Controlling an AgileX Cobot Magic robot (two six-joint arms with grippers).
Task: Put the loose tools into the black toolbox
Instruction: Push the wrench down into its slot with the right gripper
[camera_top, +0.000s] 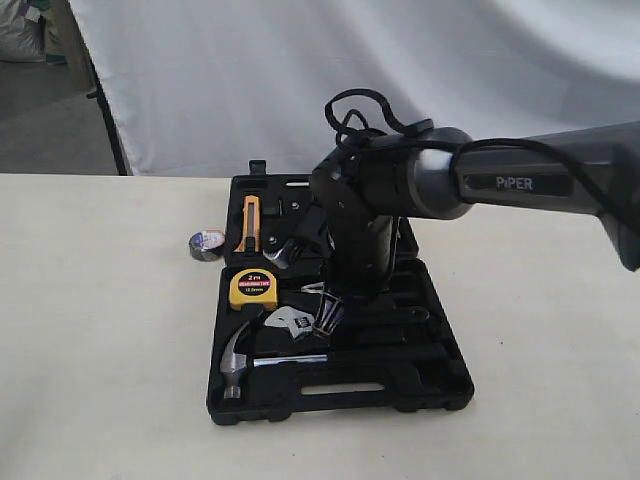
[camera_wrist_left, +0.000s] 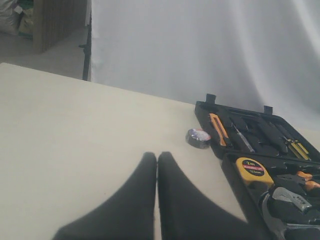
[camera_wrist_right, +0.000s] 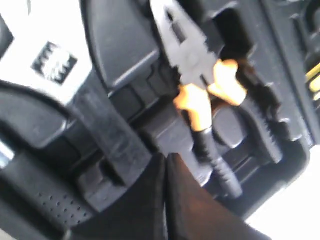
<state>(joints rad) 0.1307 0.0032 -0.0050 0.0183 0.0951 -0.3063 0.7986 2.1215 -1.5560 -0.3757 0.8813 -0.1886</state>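
The black toolbox (camera_top: 345, 400) lies open in the middle of the table. In its near half the claw hammer (camera_top: 240, 356) lies along the front. The adjustable wrench (camera_top: 291, 322) rests just behind it. The small dark tape roll (camera_top: 206, 243) sits on the table left of the toolbox, also seen in the left wrist view as the tape roll (camera_wrist_left: 198, 138). My right gripper (camera_top: 328, 318) is shut and empty, low over the toolbox beside the wrench. Its wrist view puts the right gripper (camera_wrist_right: 166, 156) next to the wrench's black handle (camera_wrist_right: 107, 135). My left gripper (camera_wrist_left: 157, 156) is shut over bare table.
A yellow tape measure (camera_top: 253, 288) and an orange utility knife (camera_top: 249, 222) sit in the toolbox's left side. Orange-handled pliers (camera_wrist_right: 195, 65) lie in a recess by my right gripper. A white backdrop (camera_top: 300, 70) hangs behind the table.
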